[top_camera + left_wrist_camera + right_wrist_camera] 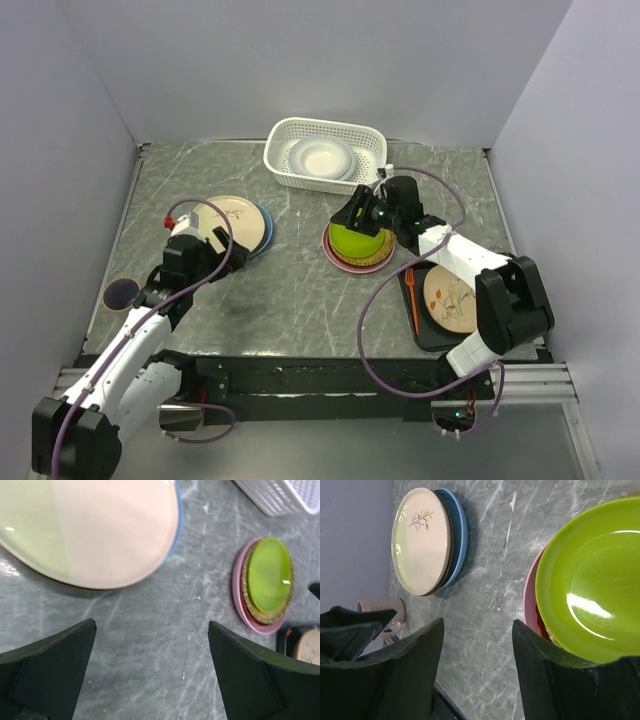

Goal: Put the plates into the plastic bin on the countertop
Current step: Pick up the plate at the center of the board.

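Note:
The white plastic bin (292,173) stands at the back centre of the countertop (300,290), with a white plate (322,158) in it. A lime green plate (358,243) tops a stack with a straw, a red and a pink plate (345,263). My right gripper (358,212) is open just over the stack's far left edge; its wrist view shows the lime plate (590,590) beside the right finger. A cream sprig plate (235,220) lies on a blue plate (266,232) at the left. My left gripper (222,242) is open and empty over bare countertop next to it (100,530).
A black tray (425,335) at the right front holds a tan patterned plate (450,298) and an orange utensil (412,290). A mug (122,293) sits at the left edge. Grey walls close the back and both sides.

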